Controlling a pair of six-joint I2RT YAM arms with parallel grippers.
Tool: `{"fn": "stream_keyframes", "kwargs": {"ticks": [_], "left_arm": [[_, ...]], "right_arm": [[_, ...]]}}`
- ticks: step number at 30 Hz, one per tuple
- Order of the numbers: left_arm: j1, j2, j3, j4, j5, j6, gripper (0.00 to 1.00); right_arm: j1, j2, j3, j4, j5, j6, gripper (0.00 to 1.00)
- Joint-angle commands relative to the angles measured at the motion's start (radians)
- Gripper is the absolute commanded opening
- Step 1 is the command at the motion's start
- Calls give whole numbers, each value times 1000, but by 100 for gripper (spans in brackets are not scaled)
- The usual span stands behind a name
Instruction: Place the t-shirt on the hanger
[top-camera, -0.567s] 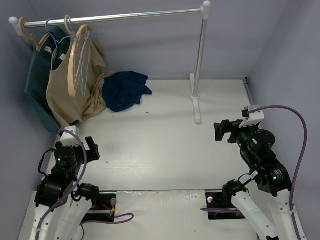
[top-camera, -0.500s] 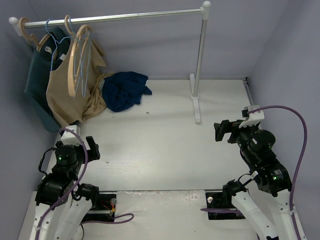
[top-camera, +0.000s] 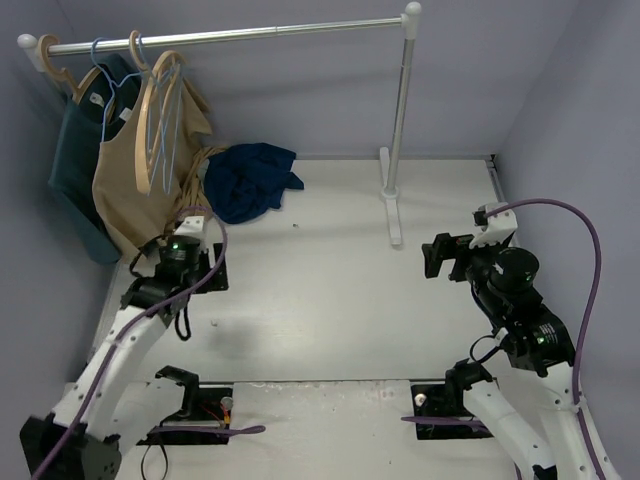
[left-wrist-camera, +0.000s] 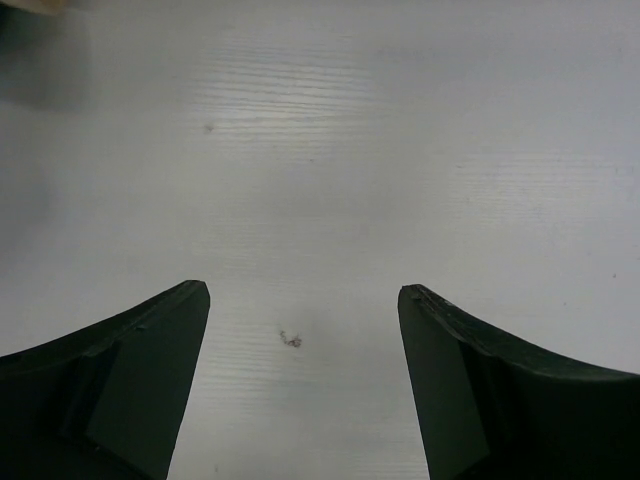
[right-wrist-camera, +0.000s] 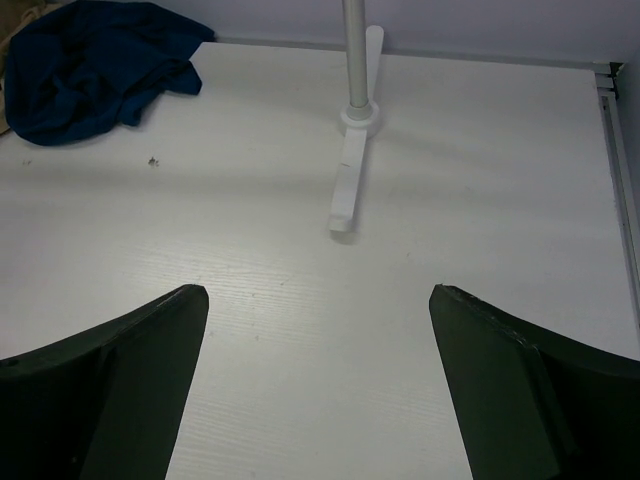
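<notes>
White table (top-camera: 330, 290), lilac walls (top-camera: 300, 100), crumpled t-shirt (top-camera: 245, 180).

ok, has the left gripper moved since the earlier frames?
Yes. The left gripper has moved away from the near edge and now sits close to the hanging tan garment, its jaws open and empty.

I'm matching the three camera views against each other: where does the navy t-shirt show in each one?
Top external: the t-shirt lies crumpled upper left of centre, beside the tan garment.
Left wrist: not in it.
Right wrist: it fills the top left corner.
Shared landmark: the rack's white foot, right of the t-shirt in both.
</notes>
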Motion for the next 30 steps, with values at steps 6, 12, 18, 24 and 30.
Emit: {"fn": "stream_keyframes", "kwargs": {"ticks": [6, 12, 18, 24, 30], "left_arm": [[-153, 395, 165, 284, -198, -46, 77], [-110, 834, 485, 349, -232, -9, 77], [-9, 1132, 848, 323, -215, -41, 77], [53, 1388, 1108, 266, -209, -69, 75], [59, 1425, 1102, 326, -71, -72, 20]], "right_arm": [[8, 29, 35, 49, -23, 6, 100], [6, 49, 64, 19, -34, 18, 100], [6, 36, 66, 13, -43, 55, 100], [6, 39, 66, 5, -65, 88, 100], [8, 59, 78, 9, -69, 82, 100]]}}
